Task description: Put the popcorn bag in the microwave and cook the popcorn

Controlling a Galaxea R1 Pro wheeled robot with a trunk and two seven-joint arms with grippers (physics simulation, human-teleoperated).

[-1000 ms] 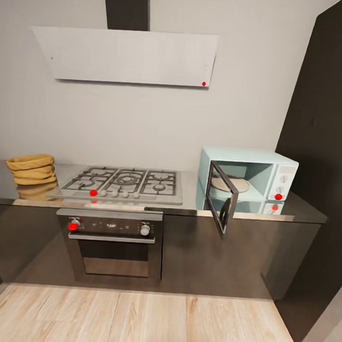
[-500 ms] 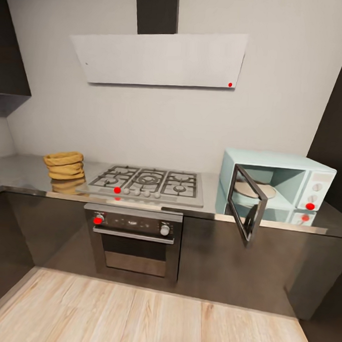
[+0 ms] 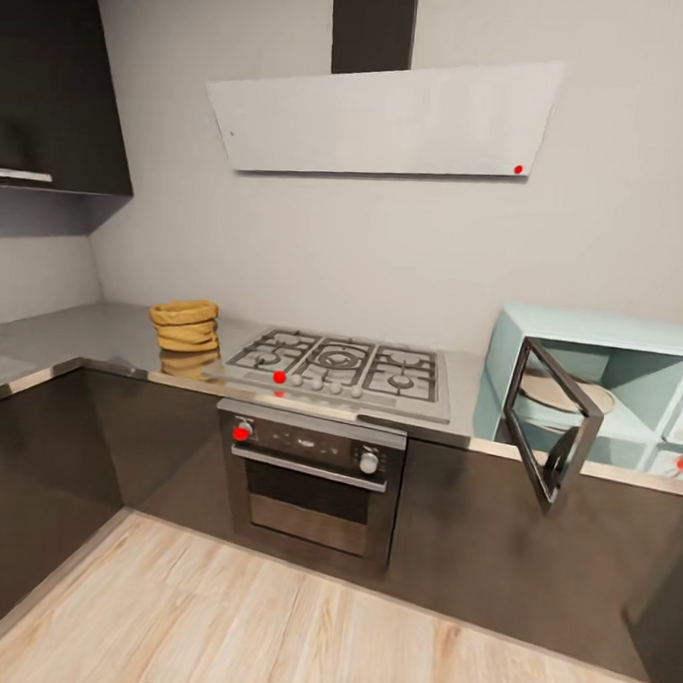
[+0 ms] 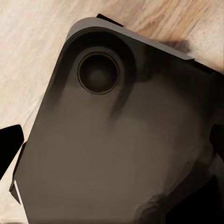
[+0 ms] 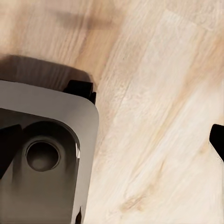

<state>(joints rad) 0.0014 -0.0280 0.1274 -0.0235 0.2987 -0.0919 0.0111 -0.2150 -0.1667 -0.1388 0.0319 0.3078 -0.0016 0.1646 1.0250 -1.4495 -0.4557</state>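
Observation:
The tan crumpled popcorn bag [image 3: 185, 325] stands on the grey countertop [image 3: 91, 336], left of the gas hob. Far right on the same worktop sits the pale-blue microwave [image 3: 622, 331]; its dark-framed door [image 3: 555, 425] is swung open and the beige turntable [image 3: 569, 394] shows inside. Popcorn kernels are not visible. In the left wrist view, my left gripper [image 4: 112, 144] hangs open over the robot's dark base [image 4: 121, 140], a dark fingertip at each frame edge. My right gripper [image 5: 112, 140] is open too, above the wood floor [image 5: 154, 116].
The gas hob [image 3: 342, 368] and steel oven [image 3: 313, 470] lie between bag and microwave, under a white hood [image 3: 383, 118]. A dark upper cabinet [image 3: 55, 76] hangs at the left, where the worktop turns a corner. Wood floor [image 3: 266, 628] spreads before the cabinets.
The whole head view has shifted right, so the camera has turned left: the counter's left corner and upper cabinet have come into view. Bag and microwave have not moved.

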